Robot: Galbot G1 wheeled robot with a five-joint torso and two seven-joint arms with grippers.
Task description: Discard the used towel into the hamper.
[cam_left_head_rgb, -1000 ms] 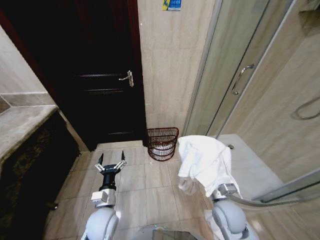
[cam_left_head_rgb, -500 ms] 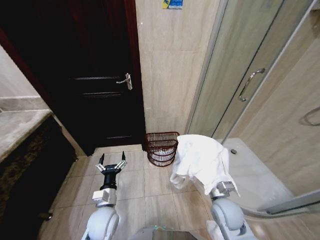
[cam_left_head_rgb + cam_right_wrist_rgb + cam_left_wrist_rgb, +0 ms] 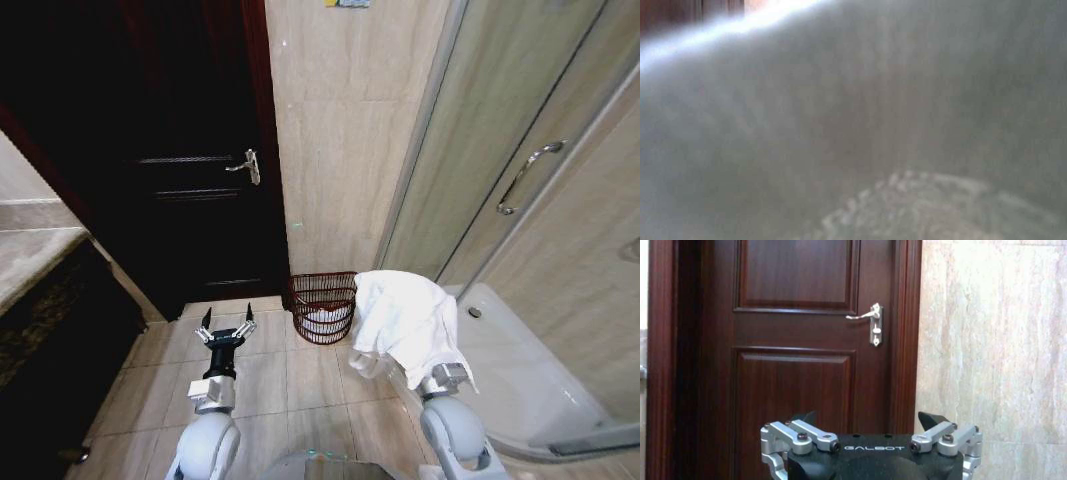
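Hamper (image 3: 323, 306) on floor against tiled wall (image 3: 335, 150), open top unobstructed from above. Dark door (image 3: 190, 170) just left of hamper, handle (image 3: 244, 166) well above rim. Glass shower door (image 3: 470, 160) and shower tray (image 3: 520, 370) close off right side. Dark counter (image 3: 45, 300) blocks far left. Bare floor tiles (image 3: 290, 375) between robot and hamper. Towel (image 3: 405, 322) hangs over right arm, just right of hamper, covers right wrist camera. Left gripper (image 3: 226, 325) spread open, well above tiles, left of hamper.

Your head camera looks down at the floor; your left wrist camera faces the door (image 3: 800, 340), shared; your right wrist lens is pressed against the towel (image 3: 853, 130).
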